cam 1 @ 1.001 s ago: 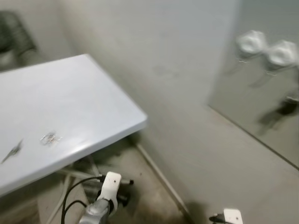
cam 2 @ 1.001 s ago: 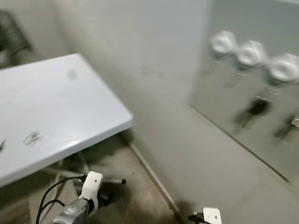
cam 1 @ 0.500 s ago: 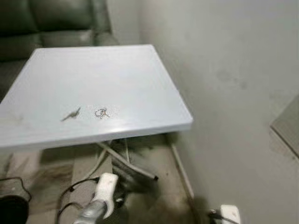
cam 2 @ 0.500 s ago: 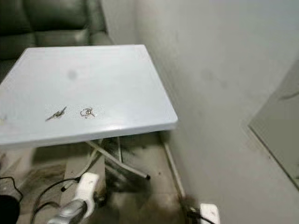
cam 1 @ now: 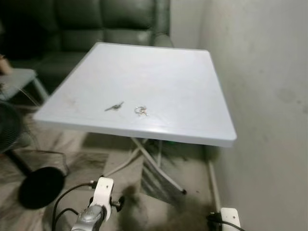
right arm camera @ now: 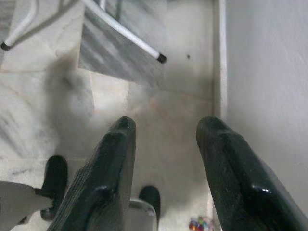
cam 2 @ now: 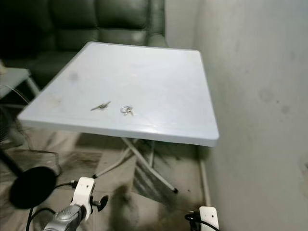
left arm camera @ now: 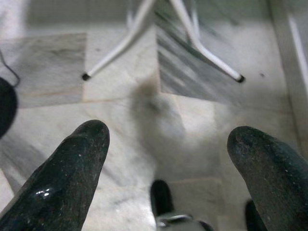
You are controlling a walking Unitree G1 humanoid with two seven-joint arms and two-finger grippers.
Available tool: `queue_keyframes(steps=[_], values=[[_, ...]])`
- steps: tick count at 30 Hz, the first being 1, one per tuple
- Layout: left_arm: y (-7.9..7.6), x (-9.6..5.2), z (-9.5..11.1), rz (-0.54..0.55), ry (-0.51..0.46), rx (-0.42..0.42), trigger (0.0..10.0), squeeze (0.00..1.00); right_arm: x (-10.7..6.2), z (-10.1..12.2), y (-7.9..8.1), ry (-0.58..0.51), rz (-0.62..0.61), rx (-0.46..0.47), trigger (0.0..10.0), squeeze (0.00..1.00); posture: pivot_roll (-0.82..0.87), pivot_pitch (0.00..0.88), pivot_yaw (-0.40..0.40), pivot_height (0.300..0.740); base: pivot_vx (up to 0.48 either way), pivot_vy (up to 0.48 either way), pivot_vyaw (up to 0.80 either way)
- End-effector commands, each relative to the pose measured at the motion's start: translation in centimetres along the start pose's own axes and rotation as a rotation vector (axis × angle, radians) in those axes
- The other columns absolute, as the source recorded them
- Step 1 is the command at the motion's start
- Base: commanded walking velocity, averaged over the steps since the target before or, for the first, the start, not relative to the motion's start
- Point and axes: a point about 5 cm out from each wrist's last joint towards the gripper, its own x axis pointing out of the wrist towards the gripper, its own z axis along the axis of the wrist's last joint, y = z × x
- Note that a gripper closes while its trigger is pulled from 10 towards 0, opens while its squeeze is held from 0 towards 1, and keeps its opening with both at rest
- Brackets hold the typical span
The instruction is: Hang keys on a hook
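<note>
Approach step judged: keys (cam 1: pixel 140 110) lay on desk (cam 1: pixel 192 77), 12 o'clock of you. Left tool (left arm camera: pixel 163 159), right tool (right arm camera: pixel 166 144) spread, empty. Next: reach keys.

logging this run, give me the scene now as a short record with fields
table: white folding table beside the wall, metal legs beneath
keys: bunch of keys lying flat near the table's front edge
key ring: small ring on the table beside the keys, apart from them
behind table: dark sofa
floor: round black base on the marble floor
left gripper: open, low over the floor, holding nothing
right gripper: open, low near the wall, holding nothing
task state: keys not yet picked up
</note>
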Motion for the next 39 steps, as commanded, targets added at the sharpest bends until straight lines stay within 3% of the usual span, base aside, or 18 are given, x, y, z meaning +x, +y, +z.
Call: queue_keyframes(steps=[1, 2, 3, 39], values=[[-0.09, 0.07, 0.23, -0.006, -0.004, 0.002, 10.0, 0.00, -0.14, -0.42, -0.25, 0.016, -0.008, 0.042, 10.0, 0.35, -0.02, 0.000, -0.007, 0.740, 0.000, 0.000, 0.00], [-0.06, 0.07, 0.20, -0.004, -0.002, 0.002, 10.0, 0.00, -0.14, -0.42, -0.32, 0.016, -0.013, 0.057, 10.0, 0.35, -0.02, 0.000, -0.007, 0.740, 0.000, 0.000, 0.00], [-0.03, 0.07, 0.20, 0.000, -0.001, 0.001, 10.0, 0.00, -0.12, -0.31, -0.35, 0.009, -0.014, 0.064, 10.0, 1.00, -0.02, 0.000, -0.006, 0.740, 0.000, 0.000, 0.00], [0.02, 0.09, 0.22, 0.005, 0.002, -0.043, 10.0, 0.00, 0.03, -0.12, 0.19, 0.007, 0.008, 0.057, 10.0, 1.00, -0.02, 0.000, -0.006, 0.740, 0.000, 0.013, 0.00]])
